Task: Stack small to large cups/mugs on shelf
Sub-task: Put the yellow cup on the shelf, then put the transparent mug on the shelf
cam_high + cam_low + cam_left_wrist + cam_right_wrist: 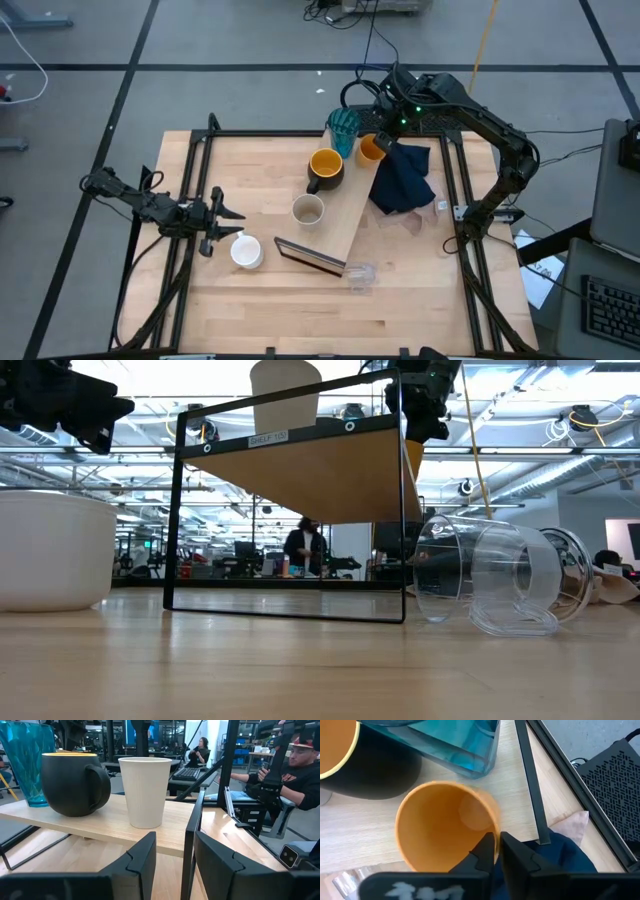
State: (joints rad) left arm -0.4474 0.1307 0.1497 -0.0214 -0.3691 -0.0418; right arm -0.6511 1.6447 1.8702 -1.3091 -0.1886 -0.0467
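Between my right pincer's (495, 851) fingers sits the rim of the orange cup (445, 822); the fingers stand narrow, pinching its wall, one inside and one outside. That cup stands upright at the far end of the shelf (345, 215), with the teal ribbed tumbler (343, 128) just beside it and the dark mug with yellow inside (325, 170) a little nearer along the board. The navy cloth (403, 180) lies right under my right wrist. My left pincer (222, 222) waits at the other side of the desk (270, 300), fingers partly apart and holding nothing, with the white mug (246, 251) just beside it. Straight ahead of that pincer the beige cup (146, 791) stands on the shelf. Well off from both, the small clear glass (500, 573) lies on its side on the desk by the shelf's dark end.
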